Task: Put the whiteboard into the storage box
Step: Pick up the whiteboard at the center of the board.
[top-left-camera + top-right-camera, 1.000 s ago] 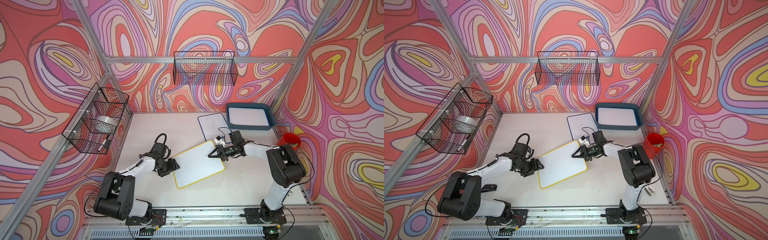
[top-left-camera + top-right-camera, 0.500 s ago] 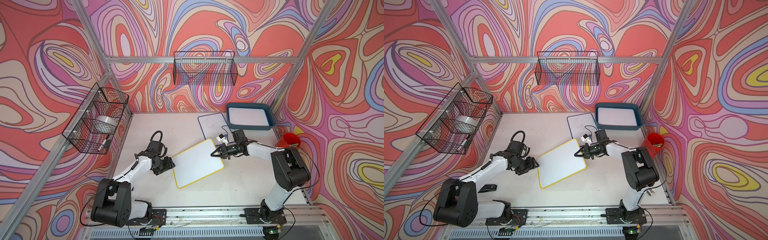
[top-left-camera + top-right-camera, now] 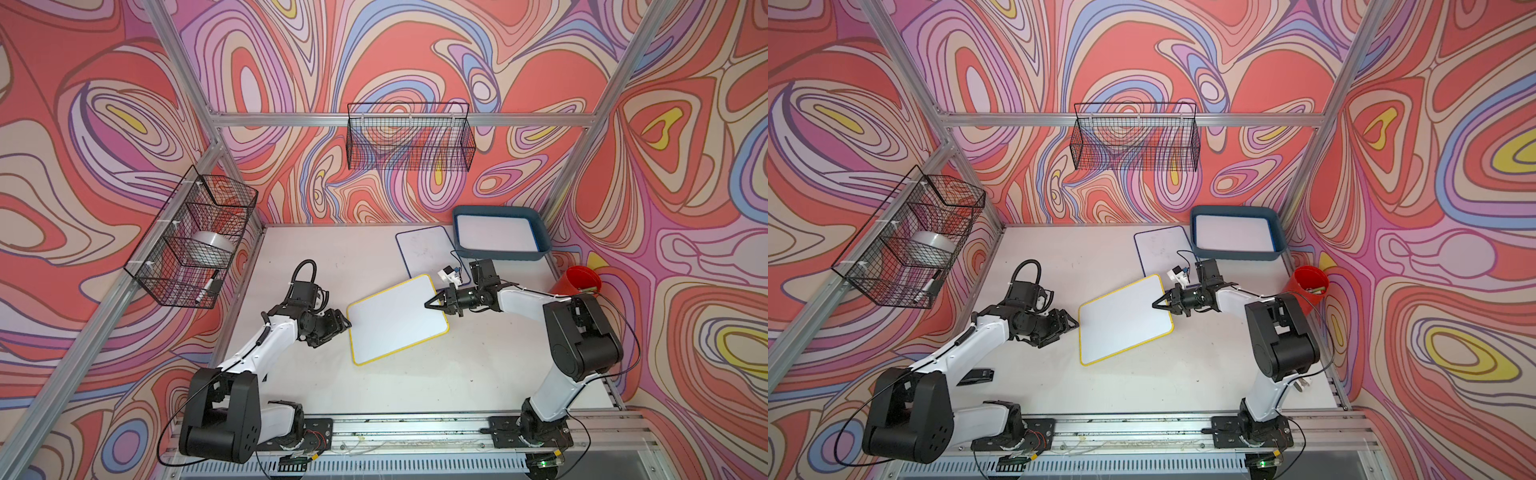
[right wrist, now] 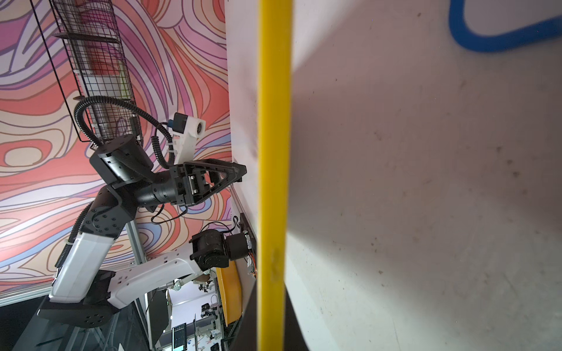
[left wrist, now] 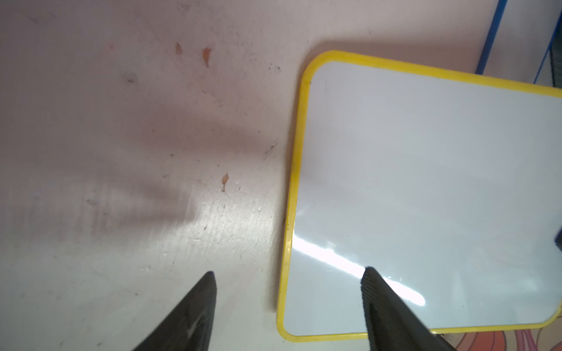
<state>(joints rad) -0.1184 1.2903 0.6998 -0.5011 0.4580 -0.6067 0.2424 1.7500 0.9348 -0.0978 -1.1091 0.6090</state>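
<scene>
Top views, read from the lower edge upward. Along the bottom: mounting rail [image 3: 415, 428] with 2 arm bases. Just above, left of centre: left gripper [image 3: 345, 323], jaws spread wide and empty, just beside the left edge of the yellow-framed whiteboard [image 3: 397, 320]; in the left wrist view, 1 finger [image 5: 194, 310] over bare table [image 5: 121, 243], the other over the board's white face, contact impossible to tell. At centre frame: that whiteboard, skewed over the table, not yet in the box. At its right edge: right gripper [image 3: 429, 303], pinched shut on the yellow rim; in the right wrist view, rim running straight down mid-frame with shadow spread beside it, so probably tipped up slightly on that side. Further up, right of centre: a 2nd, blue-framed whiteboard [image 3: 424, 249] flat on the table, just beside the storage box [image 3: 503, 254] at upper right, already holding a white panel, likely another board. Furthest back: black wire baskets [image 3: 409, 141] on the walls.

Judged step: grasp made, lift under way on the right side. Calls next for raising the board clear of the table, carrying it up-frame over the blue-framed one, levelling it above the box and lowering it inside the rim.
</scene>
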